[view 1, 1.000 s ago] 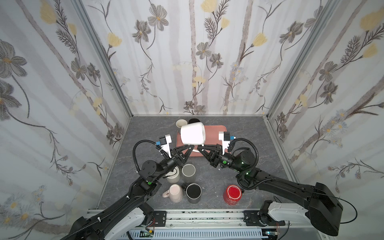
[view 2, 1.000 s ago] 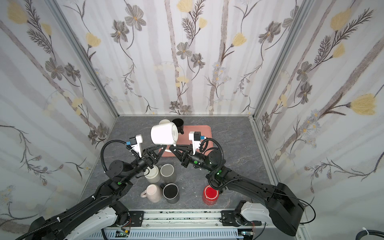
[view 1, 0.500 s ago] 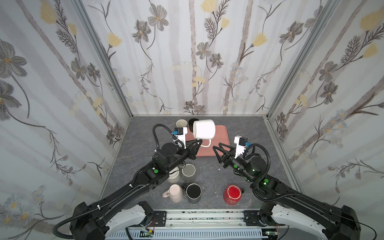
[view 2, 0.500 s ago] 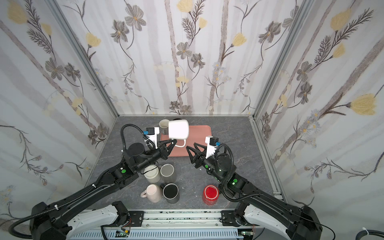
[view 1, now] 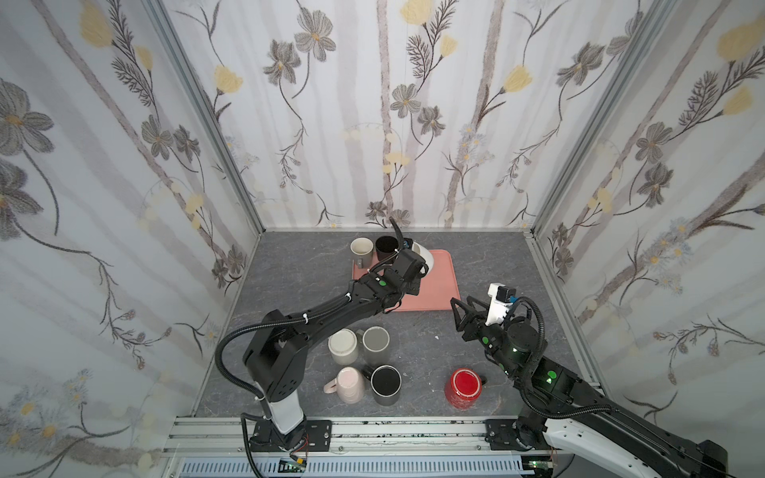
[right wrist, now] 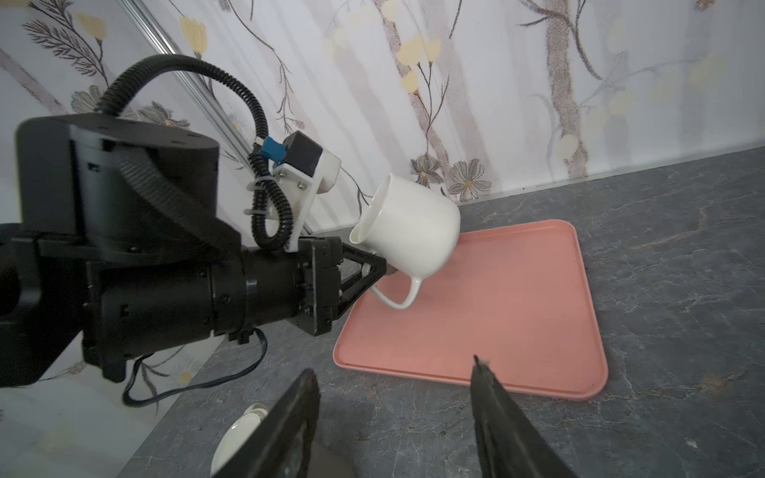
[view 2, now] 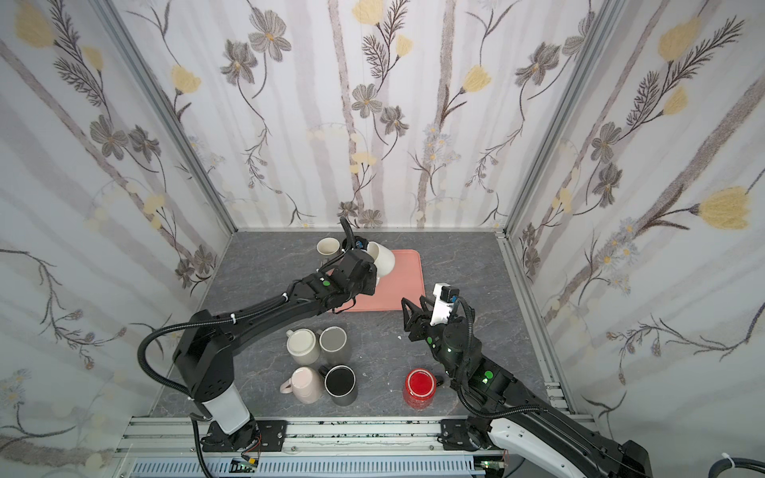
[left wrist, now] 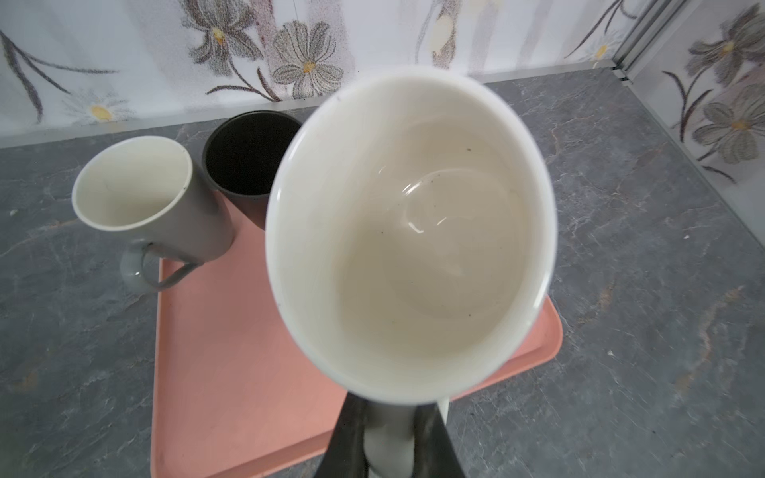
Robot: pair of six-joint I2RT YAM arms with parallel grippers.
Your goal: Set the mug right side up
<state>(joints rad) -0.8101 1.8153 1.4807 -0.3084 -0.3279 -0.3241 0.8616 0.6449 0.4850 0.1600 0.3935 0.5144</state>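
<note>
While the left jaws clamp the handle (right wrist: 398, 294) of the mug (right wrist: 414, 231), it tilts over the tray (right wrist: 517, 310) ahead of them, right jaws wide, empty, well apart.

The white mug (right wrist: 414, 231) looks like glazed ceramic, glossy, with bright highlights inside. The pink tray (right wrist: 517, 310) is smooth, matt plastic. The desk (left wrist: 621, 248) has a grey, veined stone look, dull. By the tray's far corner, the black mug (left wrist: 248, 157) is matt inside.
</note>
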